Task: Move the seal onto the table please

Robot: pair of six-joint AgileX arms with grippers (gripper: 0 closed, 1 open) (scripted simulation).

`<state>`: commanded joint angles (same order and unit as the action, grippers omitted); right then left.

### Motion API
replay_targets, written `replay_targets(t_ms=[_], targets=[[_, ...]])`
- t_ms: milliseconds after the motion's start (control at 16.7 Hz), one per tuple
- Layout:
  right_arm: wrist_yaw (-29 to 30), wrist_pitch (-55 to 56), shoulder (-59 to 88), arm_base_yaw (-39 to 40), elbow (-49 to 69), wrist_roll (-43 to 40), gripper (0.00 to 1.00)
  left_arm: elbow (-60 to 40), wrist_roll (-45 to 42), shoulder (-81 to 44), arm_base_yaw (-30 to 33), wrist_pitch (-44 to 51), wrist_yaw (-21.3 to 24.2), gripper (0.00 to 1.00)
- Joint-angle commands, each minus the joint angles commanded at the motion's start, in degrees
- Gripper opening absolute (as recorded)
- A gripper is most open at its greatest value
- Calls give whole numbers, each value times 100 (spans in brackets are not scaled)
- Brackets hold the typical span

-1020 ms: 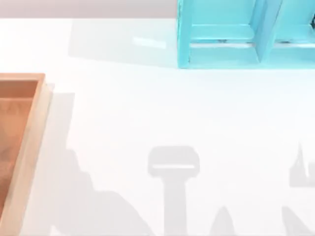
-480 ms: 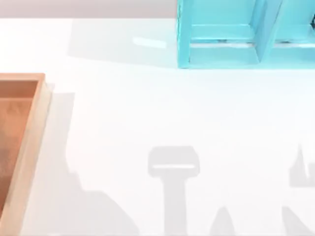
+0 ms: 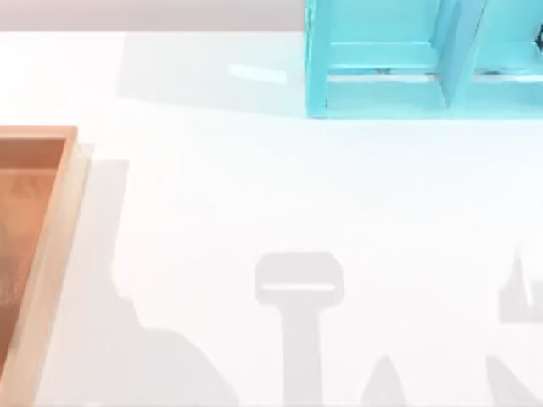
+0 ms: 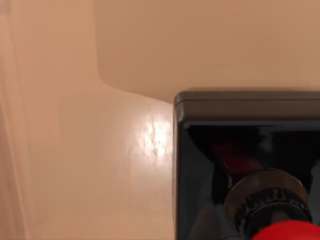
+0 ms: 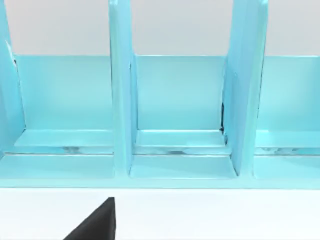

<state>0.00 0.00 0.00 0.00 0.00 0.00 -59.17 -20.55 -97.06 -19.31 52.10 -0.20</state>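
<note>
Seal [image 4: 250,165], glossy black block with red round knob, sits on smooth tray floor [image 4: 100,165]; hand states unclear.

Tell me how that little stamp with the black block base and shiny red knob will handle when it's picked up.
The seal looks rigid. Its glossy red knob may be slippery. The flat black square base should stand steady, though the tall knob could tip it if nudged.

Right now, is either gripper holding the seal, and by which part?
Cannot be told. The left wrist view shows the seal close up, black base and red knob, over an orange-brown surface, but no fingers on it.
</note>
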Motion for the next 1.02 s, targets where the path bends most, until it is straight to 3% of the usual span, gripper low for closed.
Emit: replay_targets(t_ms=[180, 240, 780, 1020], targets=[[0, 0, 0, 0, 0, 0, 100, 0, 0, 0, 0, 0, 0, 2], [0, 0, 0, 0, 0, 0, 100, 0, 0, 0, 0, 0, 0, 0], [0, 0, 0, 0, 0, 0, 100, -16, 8, 7, 22, 15, 1, 0], [0, 0, 0, 0, 0, 0, 100, -617, 628, 75, 625, 672, -1, 0]])
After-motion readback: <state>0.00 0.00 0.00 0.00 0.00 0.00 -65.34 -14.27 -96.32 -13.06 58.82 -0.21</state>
